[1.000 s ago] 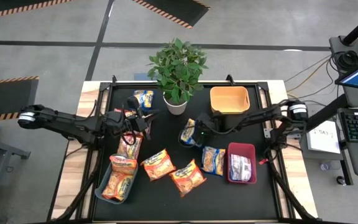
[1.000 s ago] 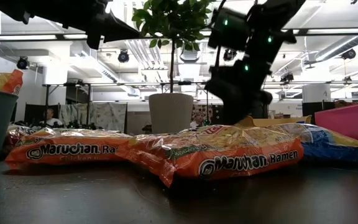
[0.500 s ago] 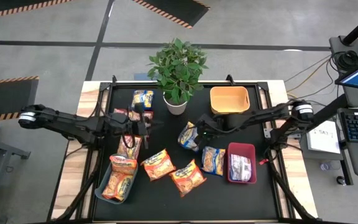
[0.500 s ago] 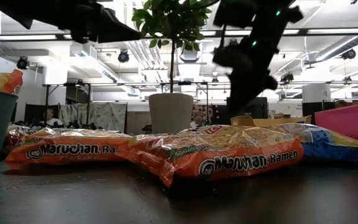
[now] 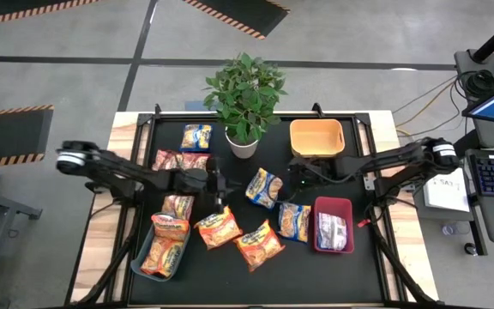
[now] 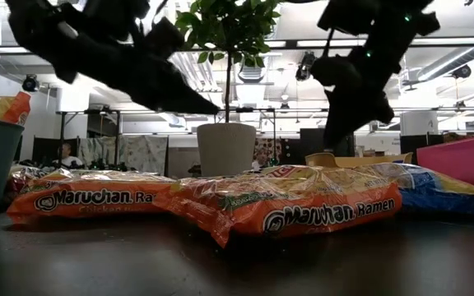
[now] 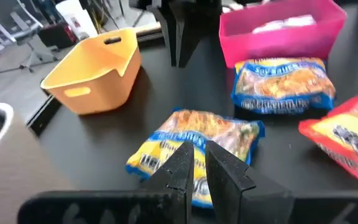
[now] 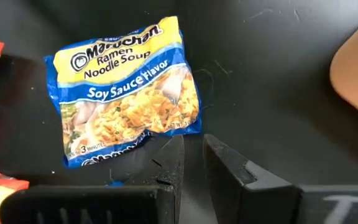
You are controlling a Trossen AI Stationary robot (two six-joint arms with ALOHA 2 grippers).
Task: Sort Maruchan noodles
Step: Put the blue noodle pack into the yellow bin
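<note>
Maruchan noodle packets lie flat on the black table: a blue-and-yellow one (image 5: 264, 187) in the middle, another (image 5: 294, 221) beside the red bin, a third (image 5: 197, 136) at the far left, red-pink ones (image 5: 168, 160) and orange ones (image 5: 219, 227) (image 5: 259, 245). My left gripper (image 5: 223, 190) (image 7: 194, 168) hangs nearly shut just left of the middle packet (image 7: 197, 146), slanting down over it, touching nothing. My right gripper (image 5: 288, 178) (image 8: 191, 165) is nearly shut, raised just right of that same packet (image 8: 129, 93).
A potted plant (image 5: 245, 99) stands at the far middle and an orange bin (image 5: 317, 137) at the far right. A red bin (image 5: 333, 225) on the right holds a packet. A grey bin (image 5: 163, 249) at the near left holds orange packets.
My left gripper has swung toward the table's right and near edge and sunk, rolling as it went, ending beside the middle blue-and-yellow packet. My right gripper has drawn back toward the right edge and risen a little, off that packet, which lies on the table.
</note>
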